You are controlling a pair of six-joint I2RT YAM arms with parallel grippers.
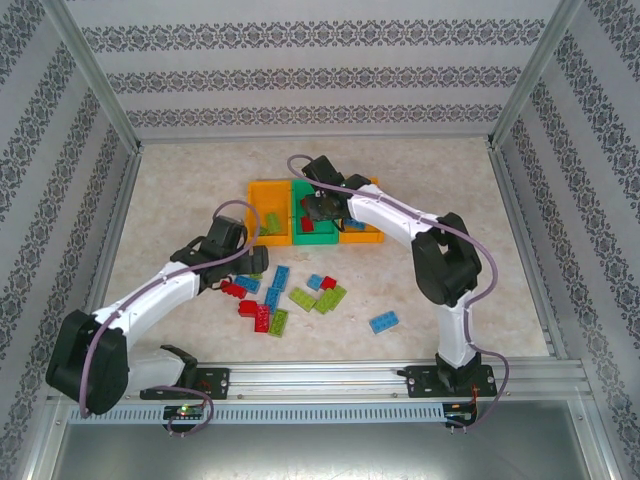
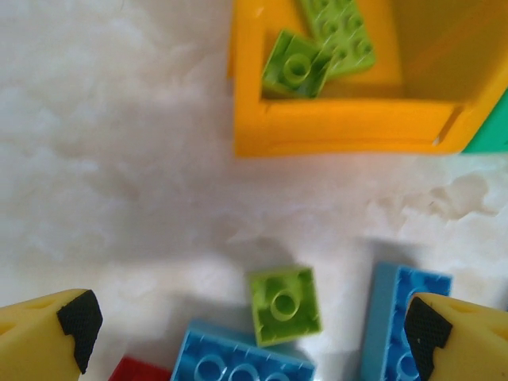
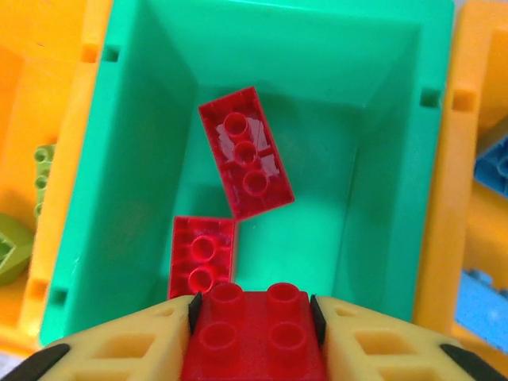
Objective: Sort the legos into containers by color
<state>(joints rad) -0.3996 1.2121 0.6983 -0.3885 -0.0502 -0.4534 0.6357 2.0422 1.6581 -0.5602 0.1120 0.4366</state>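
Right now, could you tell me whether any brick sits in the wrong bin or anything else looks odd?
Nothing stands out. Lime bricks lie in the left orange bin, red bricks in the green bin, blue bricks in the right orange bin. The right gripper holds another red brick above the green bin.

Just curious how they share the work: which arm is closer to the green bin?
The right arm. Its jaws hang over the green bin, gripping a red brick. The left arm hovers over loose bricks, short of the left orange bin.
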